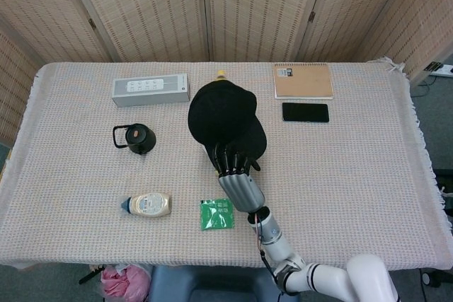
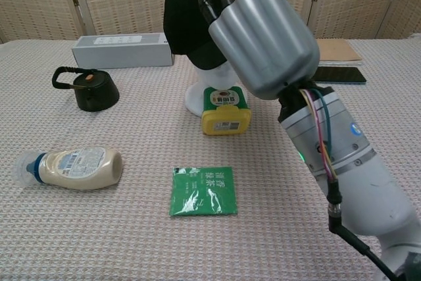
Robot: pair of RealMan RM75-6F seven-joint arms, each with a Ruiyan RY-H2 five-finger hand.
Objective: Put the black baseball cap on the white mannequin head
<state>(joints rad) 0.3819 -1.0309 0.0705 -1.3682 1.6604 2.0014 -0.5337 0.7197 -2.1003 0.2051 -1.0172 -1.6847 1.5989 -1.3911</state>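
Step in hand: seating the black baseball cap (image 2: 197,14) on the white mannequin head (image 2: 207,90). The cap sits over the top of the mannequin head near the middle of the desk (image 1: 368,175), so that only the neck and base show below it in the chest view. Judged from both views, the cap appears tilted, brim toward the robot.

To do this well, lower the brim side evenly, keep the crown centred over the head, and avoid pushing sideways, since the narrow base could tip. A yellow-lidded jar (image 2: 225,111) stands just beside the base; keep the forearm off it.

The right hand (image 2: 260,34) is at the brim, fingers (image 1: 230,157) curled on the brim edge, apparently gripping it. The left hand appears in neither view.
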